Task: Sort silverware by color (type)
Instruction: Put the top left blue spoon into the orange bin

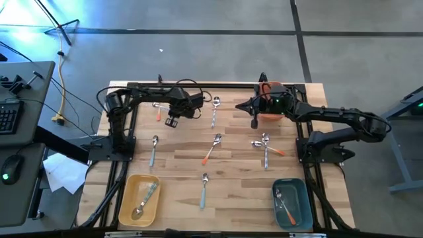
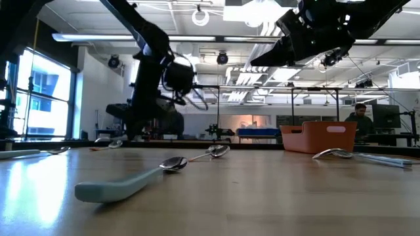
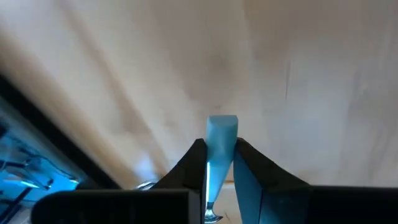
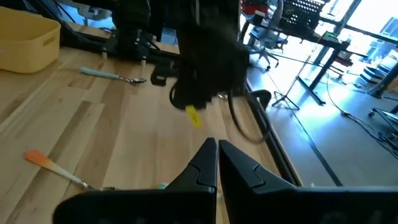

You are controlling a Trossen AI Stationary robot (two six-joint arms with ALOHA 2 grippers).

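My left gripper [image 1: 173, 121] is over the table's far left part, shut on a piece of silverware with a light blue handle [image 3: 221, 140]; whether it is a spoon or a fork is hidden. My right gripper [image 1: 241, 106] hangs shut and empty, high beside the orange bin [image 1: 271, 109] at the far edge. Other silverware lies flat on the wood: blue-handled spoons [image 1: 153, 149] [image 1: 203, 189] [image 1: 215, 112], orange-handled pieces [image 1: 211, 151] [image 1: 158, 113] and a small cluster [image 1: 266, 149]. My left gripper pinches the light blue handle [image 3: 219, 163] between its two fingers, just short of the handle's free end. That end [image 3: 222, 123] sticks out past the fingertips and the metal part [image 3: 211, 214] runs back between them. The fingers slant steeply down and lie along the handle.
A yellow bin [image 1: 125, 205] at the near left holds a blue-handled spoon. A teal bin [image 1: 303, 198] at the near right holds an orange-handled piece. The arm bases and black frame stand along the left, right and far edges. A person sits in the room beyond the table [image 2: 359, 115].
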